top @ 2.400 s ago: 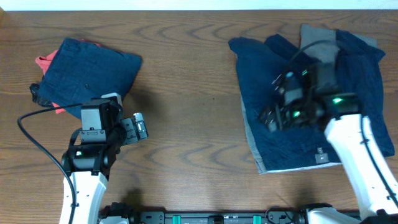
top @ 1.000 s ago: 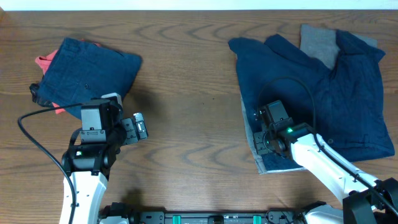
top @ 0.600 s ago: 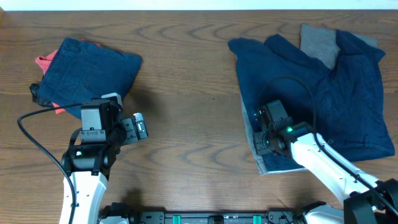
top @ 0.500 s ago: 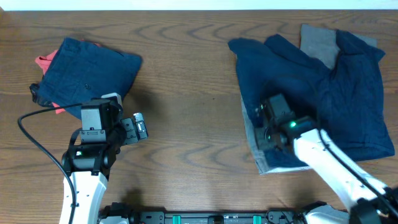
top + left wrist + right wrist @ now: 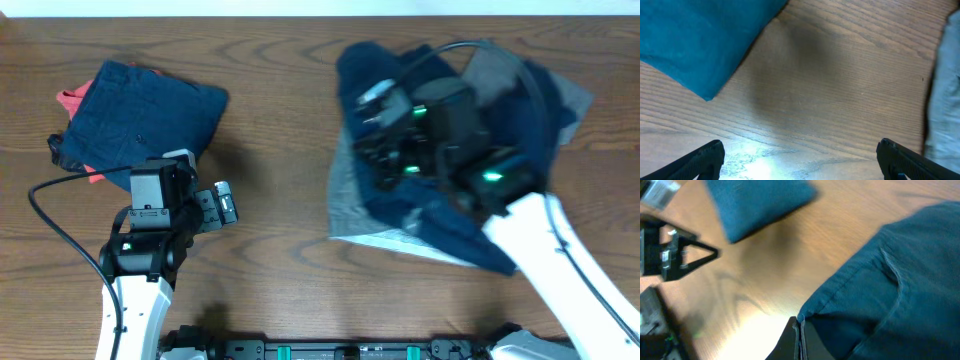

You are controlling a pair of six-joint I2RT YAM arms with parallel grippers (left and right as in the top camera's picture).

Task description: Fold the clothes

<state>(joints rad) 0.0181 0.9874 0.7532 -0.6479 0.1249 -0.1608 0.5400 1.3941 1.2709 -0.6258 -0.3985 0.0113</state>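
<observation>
Right gripper [image 5: 800,326]: I am clamping it fully closed on the stitched edge of a navy garment [image 5: 880,280]. The cloth is running away from my fingers to the right, above the wood.
Right arm [image 5: 560,270]: I am reaching from the near right edge over the right-hand heap. This part of the overhead view is blurring.
Right-hand heap: the navy garment is lying bunched under my wrist. Light grey cloth [image 5: 350,205] is showing along its left side, and more grey is showing at the far edge. I cannot tell whether the grey is one piece or two.
Left gripper [image 5: 801,159]: I am holding it wide apart, gripping nothing. Wood grain is showing between the two fingertips.
Left arm [image 5: 140,260]: I am standing it at the near left, with the gripper pointing right, just beside the left-hand stack.
Left-hand stack: a folded navy garment [image 5: 150,110] is lying on a coral-red garment [image 5: 70,100], which is peeking out at the left edge.
Count: two arms, two grippers, at least two navy pieces, one coral-red piece, one or two grey pieces, and one black cable [image 5: 50,215] looping beside my left arm.
Surface: a brown wooden table [image 5: 280,110] with wavy grain is carrying the stack and the heap, well apart.
Room: a pale strip [image 5: 300,6] is running along the far table edge and a dark rail [image 5: 330,350] along the near edge. I cannot make out more.
</observation>
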